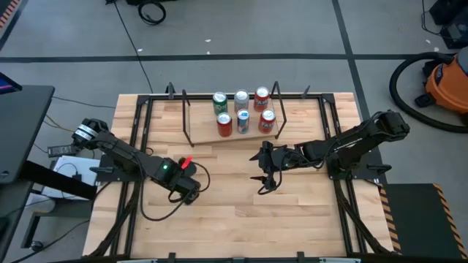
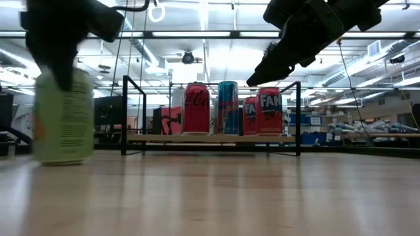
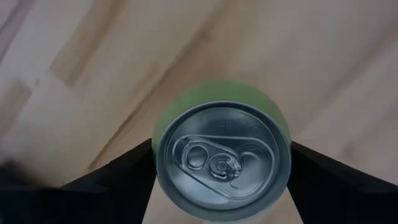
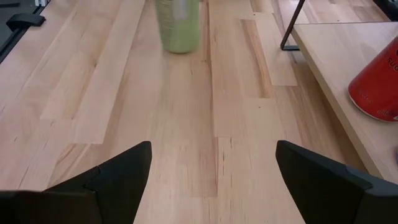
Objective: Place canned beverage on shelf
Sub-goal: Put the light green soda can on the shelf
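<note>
Can, green [image 3: 222,149], silver top with pull tab, upright between the two dark fingers [image 3: 118,177] of the left gripper [image 1: 189,191], which close on its sides; its base sits at or just above the tabletop [image 1: 219,219], which of the two cannot be told. In the low view the same can [image 2: 63,117] stands under the dark gripper [image 2: 65,33], well apart from the rack.

Gripper, right [image 1: 264,175], raised off the table with fingers [image 4: 106,180] spread wide and nothing between them; bare planks lie between and ahead of the fingers, the green can [image 4: 178,25] farther off beyond them.

Shelf [image 1: 232,136], pale board with thin black rod uprights, beyond both grippers toward the table's far edge. Six cans stand on it in two rows: near row, red can [image 1: 224,124], blue can [image 1: 243,121], red can [image 1: 267,120]; far row, green-and-white can [image 1: 220,103], pale can [image 1: 241,99], red can [image 1: 261,97].
</note>
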Action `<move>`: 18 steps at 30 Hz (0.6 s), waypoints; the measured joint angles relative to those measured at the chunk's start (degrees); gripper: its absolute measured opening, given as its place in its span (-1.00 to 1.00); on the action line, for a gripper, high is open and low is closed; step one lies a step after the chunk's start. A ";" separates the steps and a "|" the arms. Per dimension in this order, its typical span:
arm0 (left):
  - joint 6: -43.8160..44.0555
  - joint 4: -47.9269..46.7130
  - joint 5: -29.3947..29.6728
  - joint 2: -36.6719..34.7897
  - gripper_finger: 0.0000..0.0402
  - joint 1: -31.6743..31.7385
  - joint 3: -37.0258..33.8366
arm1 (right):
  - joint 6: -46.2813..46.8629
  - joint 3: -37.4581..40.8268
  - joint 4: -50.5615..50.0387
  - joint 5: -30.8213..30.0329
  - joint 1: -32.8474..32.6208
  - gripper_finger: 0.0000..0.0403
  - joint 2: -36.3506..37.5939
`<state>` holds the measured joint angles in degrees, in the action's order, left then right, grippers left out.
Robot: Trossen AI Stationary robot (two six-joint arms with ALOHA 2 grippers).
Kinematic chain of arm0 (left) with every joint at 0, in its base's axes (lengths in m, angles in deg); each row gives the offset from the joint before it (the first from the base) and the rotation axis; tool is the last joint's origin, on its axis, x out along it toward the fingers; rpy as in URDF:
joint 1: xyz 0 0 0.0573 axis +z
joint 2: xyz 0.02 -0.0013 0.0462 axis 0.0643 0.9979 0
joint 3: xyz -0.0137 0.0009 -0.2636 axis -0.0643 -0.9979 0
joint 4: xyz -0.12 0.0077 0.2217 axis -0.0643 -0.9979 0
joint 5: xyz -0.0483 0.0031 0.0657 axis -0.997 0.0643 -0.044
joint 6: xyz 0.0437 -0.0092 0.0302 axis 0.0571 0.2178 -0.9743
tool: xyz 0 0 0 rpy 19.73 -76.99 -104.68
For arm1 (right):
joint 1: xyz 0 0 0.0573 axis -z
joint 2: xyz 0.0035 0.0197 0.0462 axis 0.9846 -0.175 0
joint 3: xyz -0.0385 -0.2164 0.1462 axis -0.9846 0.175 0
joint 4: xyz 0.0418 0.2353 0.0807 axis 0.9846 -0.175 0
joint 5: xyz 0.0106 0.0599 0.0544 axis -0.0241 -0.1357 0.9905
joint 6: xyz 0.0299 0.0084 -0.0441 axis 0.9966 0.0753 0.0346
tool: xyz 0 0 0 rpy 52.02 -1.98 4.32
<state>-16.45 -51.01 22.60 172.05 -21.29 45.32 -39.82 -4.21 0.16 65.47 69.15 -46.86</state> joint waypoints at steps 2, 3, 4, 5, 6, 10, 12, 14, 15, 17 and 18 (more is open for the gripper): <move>6.77 0.13 1.70 0.08 0.59 1.08 -0.04 | 0.02 0.00 0.15 0.00 0.00 0.76 0.00; 8.72 0.41 2.69 0.09 0.60 1.53 -0.06 | 0.01 0.00 0.18 0.00 0.00 0.76 0.00; 9.81 0.82 3.24 0.11 0.60 1.95 -0.07 | 0.03 0.00 0.18 0.00 0.00 0.76 0.00; 10.28 1.29 3.53 0.13 0.60 2.34 -0.07 | 0.03 0.00 0.18 0.00 0.00 0.76 0.00; 10.38 1.63 3.60 0.13 0.60 2.71 -0.07 | 0.03 0.00 0.18 0.00 0.00 0.76 0.00; 7.70 3.47 3.00 0.13 0.61 3.68 -0.09 | 0.01 0.00 0.16 0.00 0.00 0.76 0.00; 6.58 4.02 2.99 0.13 0.65 4.17 -0.09 | 0.01 0.00 0.16 0.00 0.00 0.76 0.00; 5.84 3.60 3.00 0.13 0.72 4.66 -0.09 | 0.01 0.00 0.16 0.00 0.00 0.76 0.00; 5.50 3.67 3.03 0.13 0.77 4.86 -0.07 | 0.01 0.00 0.16 0.00 0.00 0.76 0.00; 4.26 3.72 3.05 0.11 0.86 5.30 -0.04 | 0.01 0.00 0.16 0.00 0.00 0.76 0.00; 3.84 3.70 3.03 0.11 0.90 5.52 -0.04 | 0.03 0.00 0.14 0.00 0.00 0.76 0.00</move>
<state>-12.60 -47.31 25.63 172.16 -15.77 45.28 -39.79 -4.21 0.30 65.47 69.15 -46.86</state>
